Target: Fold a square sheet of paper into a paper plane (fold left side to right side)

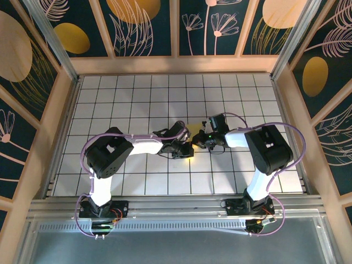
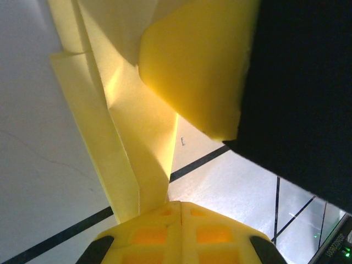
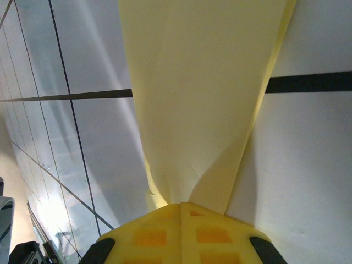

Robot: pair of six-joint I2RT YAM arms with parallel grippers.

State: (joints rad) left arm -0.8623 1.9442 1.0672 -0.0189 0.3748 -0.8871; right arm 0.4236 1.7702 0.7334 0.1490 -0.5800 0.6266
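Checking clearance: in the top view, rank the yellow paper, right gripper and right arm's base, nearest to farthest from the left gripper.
1. yellow paper: pinched by the left gripper, centre.
2. right gripper: just right, across the paper.
3. right arm's base: near edge, right.

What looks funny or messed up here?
Only the yellow paper: both the left gripper and the right gripper pinch it, so it puckers near each pinch and bows instead of lying flat. Its folded edges look a bit uneven. No tear shows.
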